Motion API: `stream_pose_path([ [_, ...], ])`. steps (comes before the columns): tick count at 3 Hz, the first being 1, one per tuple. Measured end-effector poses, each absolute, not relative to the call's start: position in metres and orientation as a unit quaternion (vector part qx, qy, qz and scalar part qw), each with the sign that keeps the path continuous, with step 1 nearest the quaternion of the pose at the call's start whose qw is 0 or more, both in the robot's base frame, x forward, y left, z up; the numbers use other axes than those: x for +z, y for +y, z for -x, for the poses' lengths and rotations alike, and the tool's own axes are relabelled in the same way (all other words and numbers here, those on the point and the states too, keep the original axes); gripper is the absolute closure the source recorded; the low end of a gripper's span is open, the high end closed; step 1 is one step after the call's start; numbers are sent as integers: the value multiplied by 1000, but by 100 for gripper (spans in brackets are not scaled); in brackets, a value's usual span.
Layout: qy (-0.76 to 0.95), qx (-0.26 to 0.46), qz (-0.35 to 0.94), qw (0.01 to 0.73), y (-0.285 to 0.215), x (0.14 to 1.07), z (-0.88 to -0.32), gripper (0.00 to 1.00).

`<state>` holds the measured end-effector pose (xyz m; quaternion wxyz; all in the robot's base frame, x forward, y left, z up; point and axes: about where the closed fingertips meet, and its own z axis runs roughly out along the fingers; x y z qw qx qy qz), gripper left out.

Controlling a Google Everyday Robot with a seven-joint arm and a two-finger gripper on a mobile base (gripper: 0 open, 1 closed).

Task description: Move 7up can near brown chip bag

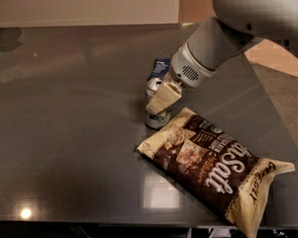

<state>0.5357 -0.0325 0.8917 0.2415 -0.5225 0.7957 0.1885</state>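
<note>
7up can [157, 118] stands upright on the dark table [64, 120], just beside the upper-left end of the brown chip bag [212, 170], which lies flat. Gripper [161, 97] overlaps the can's upper half; whether it clamps the can cannot be told. 1 blue packet [161, 68] lies behind.

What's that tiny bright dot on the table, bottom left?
Camera view: that dot is glare on the glossy dark grey table; a paler square reflection lies beside the brown crinkly chip bag; the gripper is at the small silver-white 7up can.
</note>
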Motion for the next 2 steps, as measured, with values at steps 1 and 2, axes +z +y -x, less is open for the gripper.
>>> stream_pose_path([
  [1, 795, 188, 524, 241, -31, 892, -535, 0],
  [2, 795, 188, 524, 241, -31, 892, -535, 0],
])
